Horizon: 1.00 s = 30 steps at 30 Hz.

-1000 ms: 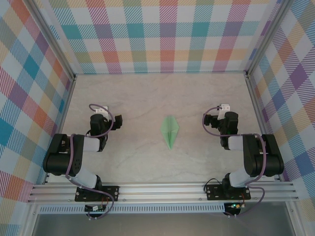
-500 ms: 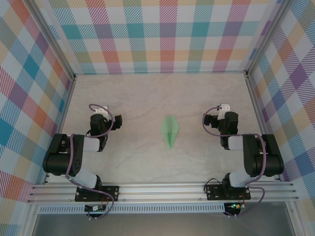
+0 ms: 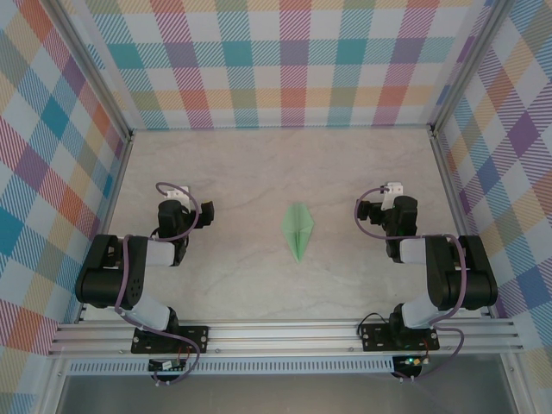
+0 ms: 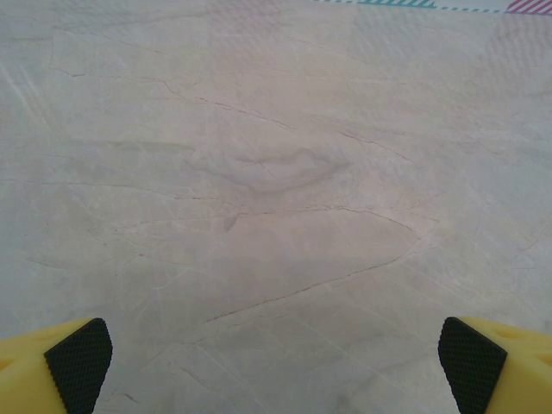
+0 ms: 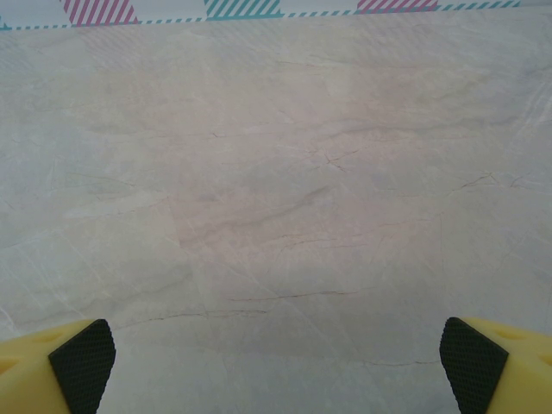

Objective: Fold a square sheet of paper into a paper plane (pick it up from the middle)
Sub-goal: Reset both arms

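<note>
Mid-table, between the 2 arms: paper plane (image 3: pixel 297 229) lies flat on the marbled table (image 3: pixel 241 164), centre crease up, its narrow tip toward the near edge.

Left gripper (image 4: pixel 276 358): jaws spread wide, nothing between them, black pads (image 4: pixel 79 354) at the frame corners over bare tabletop. Plane sits well apart, off to its right.

Right gripper (image 5: pixel 276 354): same, jaws released and holding nothing, bare tabletop below. Plane sits well apart to its left.

Both arms folded back near their bases; the plane touches neither.
</note>
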Each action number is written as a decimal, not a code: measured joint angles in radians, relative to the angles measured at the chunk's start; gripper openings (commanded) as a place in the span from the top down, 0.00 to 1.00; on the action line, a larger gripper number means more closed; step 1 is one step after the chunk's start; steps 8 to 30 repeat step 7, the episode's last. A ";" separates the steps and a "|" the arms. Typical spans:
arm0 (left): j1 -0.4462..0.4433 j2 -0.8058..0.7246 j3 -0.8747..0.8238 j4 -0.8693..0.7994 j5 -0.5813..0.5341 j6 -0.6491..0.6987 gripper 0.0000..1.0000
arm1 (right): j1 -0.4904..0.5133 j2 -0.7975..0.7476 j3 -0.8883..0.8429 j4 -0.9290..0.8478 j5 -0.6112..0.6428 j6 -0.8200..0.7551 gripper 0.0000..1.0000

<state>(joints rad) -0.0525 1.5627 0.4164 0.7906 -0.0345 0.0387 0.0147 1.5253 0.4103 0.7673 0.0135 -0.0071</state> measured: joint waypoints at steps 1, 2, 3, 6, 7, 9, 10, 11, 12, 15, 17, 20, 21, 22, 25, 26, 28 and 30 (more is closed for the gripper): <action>0.000 0.000 0.000 -0.001 0.000 0.000 0.00 | 0.000 0.000 0.000 0.000 0.000 0.000 0.00; 0.000 0.000 0.000 -0.002 0.000 0.000 0.00 | 0.000 0.000 0.000 0.000 0.000 0.000 0.00; 0.000 0.000 0.000 -0.002 0.000 0.000 0.00 | 0.000 0.000 0.000 0.000 0.000 0.000 0.00; 0.000 0.000 0.000 -0.002 0.000 0.000 0.00 | 0.000 0.000 0.000 0.000 0.000 0.000 0.00; 0.000 0.000 0.000 -0.002 0.000 0.000 0.00 | 0.000 0.000 0.000 0.000 0.000 0.000 0.00; 0.000 0.000 0.000 -0.002 0.000 0.000 0.00 | 0.000 0.000 0.000 0.000 0.000 0.000 0.00; 0.000 0.000 0.000 -0.002 0.000 0.000 0.00 | 0.000 0.000 0.000 0.000 0.000 0.000 0.00; 0.000 0.000 0.000 -0.002 0.000 0.000 0.00 | 0.000 0.000 0.000 0.000 0.000 0.000 0.00; 0.000 0.000 0.000 -0.002 0.000 0.000 0.00 | 0.000 0.000 0.000 0.000 0.000 0.000 0.00; 0.000 0.000 0.000 -0.002 0.000 0.000 0.00 | 0.000 0.000 0.000 0.000 0.000 0.000 0.00; 0.000 0.000 0.000 -0.002 0.000 0.000 0.00 | 0.000 0.000 0.000 0.000 0.000 0.000 0.00; 0.000 0.000 0.000 -0.002 0.000 0.000 0.00 | 0.000 0.000 0.000 0.000 0.000 0.000 0.00; 0.000 0.000 0.000 -0.002 0.000 0.000 0.00 | 0.000 0.000 0.000 0.000 0.000 0.000 0.00; 0.000 0.000 0.000 -0.002 0.000 0.000 0.00 | 0.000 0.000 0.000 0.000 0.000 0.000 0.00; 0.000 0.000 0.000 -0.002 0.000 0.000 0.00 | 0.000 0.000 0.000 0.000 0.000 0.000 0.00; 0.000 0.000 0.000 -0.002 0.000 0.000 0.00 | 0.000 0.000 0.000 0.000 0.000 0.000 0.00; 0.000 0.000 0.000 -0.002 0.000 0.000 0.00 | 0.000 0.000 0.000 0.000 0.000 0.000 0.00; 0.000 0.000 0.000 -0.002 0.000 0.000 0.00 | 0.000 0.000 0.000 0.000 0.000 0.000 0.00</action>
